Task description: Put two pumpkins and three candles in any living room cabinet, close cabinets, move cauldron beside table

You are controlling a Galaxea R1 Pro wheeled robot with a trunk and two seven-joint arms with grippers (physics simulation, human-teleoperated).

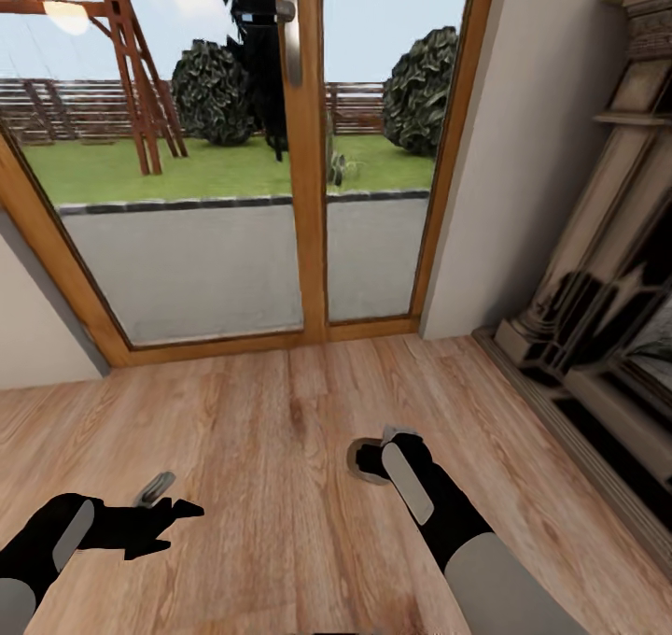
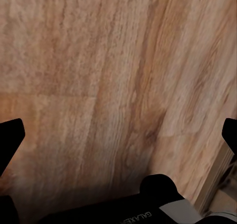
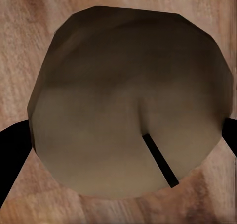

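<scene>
My right gripper [image 1: 371,458] is closed around a candle [image 3: 131,103], a squat olive-grey stub with a thin dark wick; in the right wrist view I see its round top between the two dark fingers [image 3: 12,152], one at each side of it. In the head view the candle [image 1: 359,459] shows as a small grey round thing at the tip of the right arm, just above the light wood plank floor [image 1: 280,411].

My left gripper [image 1: 163,504] hangs low over the same floor, well apart from the right one. In the left wrist view its fingers [image 2: 11,137] stand wide apart and I see only the floor planks [image 2: 113,85] between them, so it is open and holds nothing.

In front of me stands a wood-framed glass door [image 1: 303,196] with a metal handle [image 1: 289,33]; behind the glass are a lawn, bushes and a wooden frame. At the right side stands the fireplace [image 1: 607,271], its stone base touching the floor edge.
</scene>
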